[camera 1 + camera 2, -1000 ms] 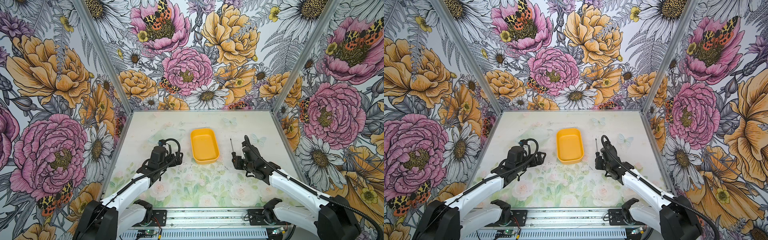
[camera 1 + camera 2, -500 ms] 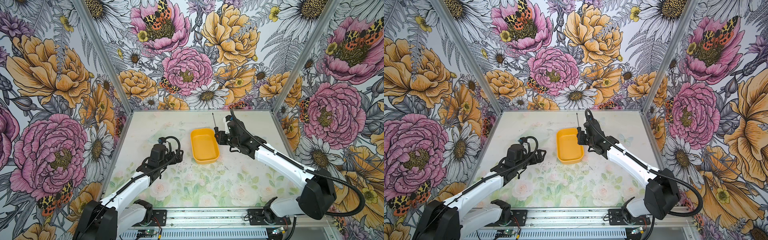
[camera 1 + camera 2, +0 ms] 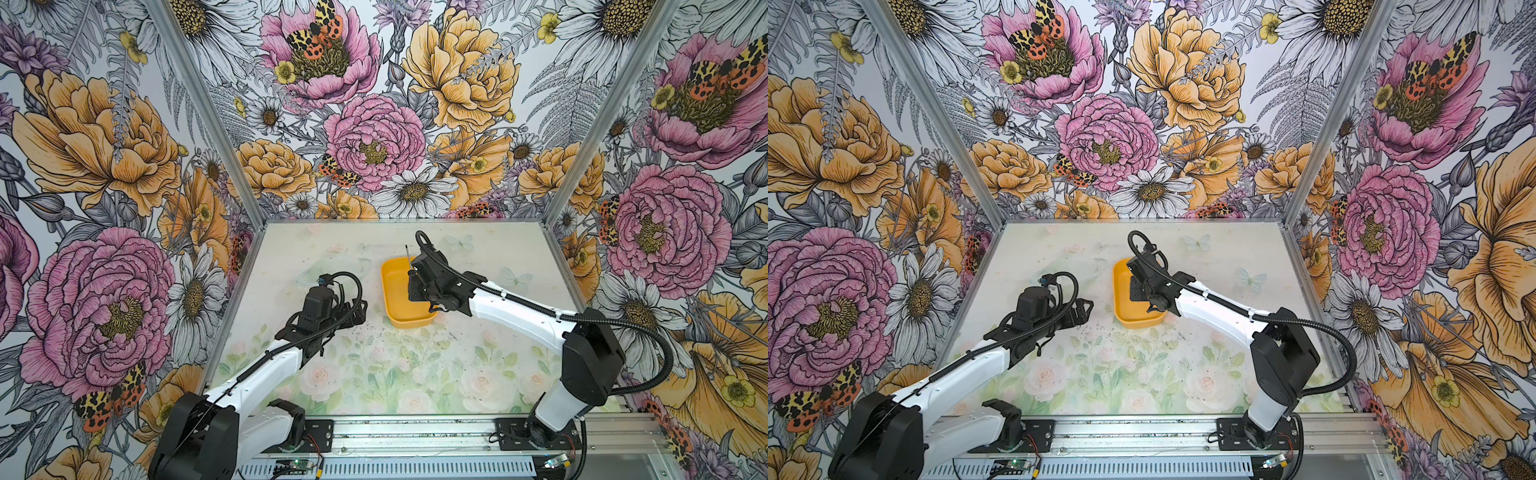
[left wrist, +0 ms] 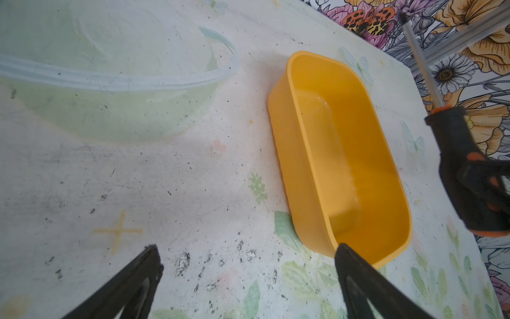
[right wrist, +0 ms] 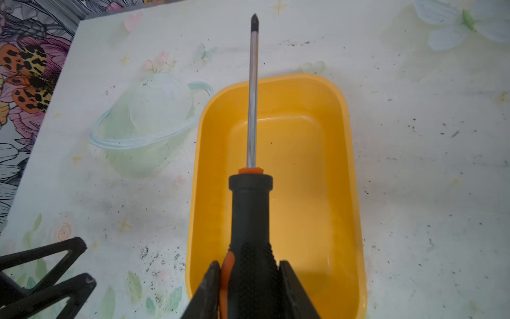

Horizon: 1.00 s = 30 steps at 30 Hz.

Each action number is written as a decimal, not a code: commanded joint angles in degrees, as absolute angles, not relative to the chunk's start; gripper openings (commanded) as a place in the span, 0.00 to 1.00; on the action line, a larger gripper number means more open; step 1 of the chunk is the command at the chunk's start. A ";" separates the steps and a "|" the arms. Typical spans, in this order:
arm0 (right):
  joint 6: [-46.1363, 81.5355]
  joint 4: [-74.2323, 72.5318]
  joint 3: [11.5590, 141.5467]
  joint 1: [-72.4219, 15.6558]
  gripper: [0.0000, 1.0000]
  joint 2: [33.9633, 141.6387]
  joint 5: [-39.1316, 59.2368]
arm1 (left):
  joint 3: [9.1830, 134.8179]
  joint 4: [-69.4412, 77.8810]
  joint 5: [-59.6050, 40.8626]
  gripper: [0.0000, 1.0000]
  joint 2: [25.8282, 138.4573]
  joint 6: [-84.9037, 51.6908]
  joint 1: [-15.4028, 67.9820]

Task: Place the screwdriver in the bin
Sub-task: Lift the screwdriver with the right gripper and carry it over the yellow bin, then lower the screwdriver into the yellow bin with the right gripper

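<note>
Your desk (image 3: 374, 365) carries a pale flower print, and you can see dark scuffs and specks across its middle. The yellow-orange bin (image 3: 395, 291) sits flat on it, open side up, toward the far centre.

The butt of the small black-handled, steel-shafted screwdriver (image 5: 250, 215) was cut off by the right wrist view's edge, beyond the right gripper (image 5: 248, 266).

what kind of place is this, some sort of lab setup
Probably a robot test booth: a left arm and right arm bolted to an aluminium rail, with floral-print walls boxing in a tabletop.
</note>
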<state>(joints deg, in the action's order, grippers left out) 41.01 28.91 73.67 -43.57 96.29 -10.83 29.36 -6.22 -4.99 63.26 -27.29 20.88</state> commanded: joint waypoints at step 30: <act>42.01 32.34 79.94 -42.29 0.00 109.67 -11.18 | 30.83 -6.67 -5.52 0.99 63.54 -27.11 21.23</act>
